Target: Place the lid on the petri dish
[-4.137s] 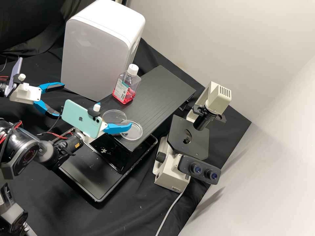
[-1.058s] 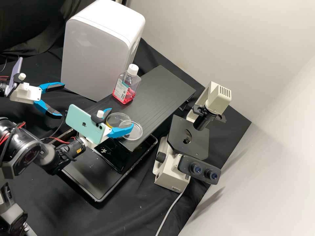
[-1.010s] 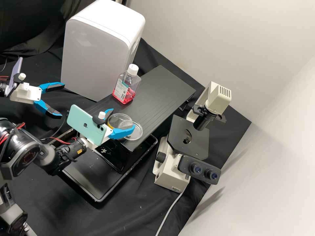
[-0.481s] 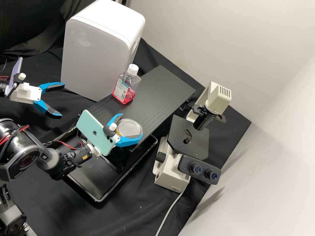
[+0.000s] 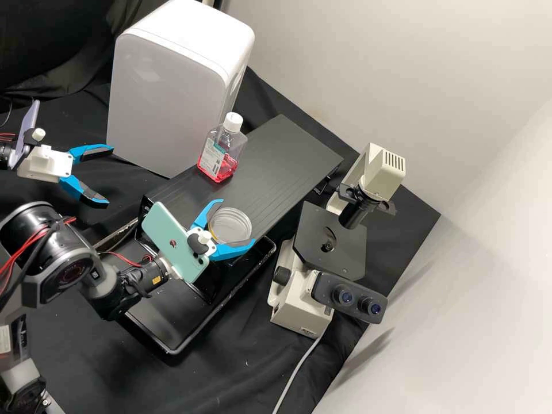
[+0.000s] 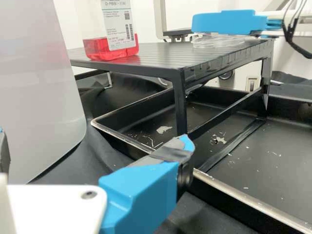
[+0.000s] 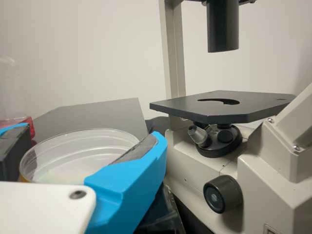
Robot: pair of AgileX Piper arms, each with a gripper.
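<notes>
Clear plastic lid [image 5: 230, 219] sits on the dish [image 7: 78, 165] at the near corner of the black ribbed shelf [image 5: 276, 155], close to its edge. Right gripper [image 5: 236, 223] is level with it, fingers closed in, one on each side of the dish; contact with the rim not discernible. Left gripper [image 5: 109, 175] is wide open over the black cloth, well apart from the dish. Bottle [image 5: 221, 150] of red liquid stands upright at the shelf edge beside the white box [image 5: 172, 80].

You see the right gripper [image 5: 236, 222] at the near end of the black shelf [image 5: 276, 155], its fingers [image 5: 210, 211] closed in on both sides of the petri dish [image 5: 244, 232], which carries its lid [image 5: 230, 218]. The left gripper [image 5: 106, 176] hangs well apart, its fingers spread.
</notes>
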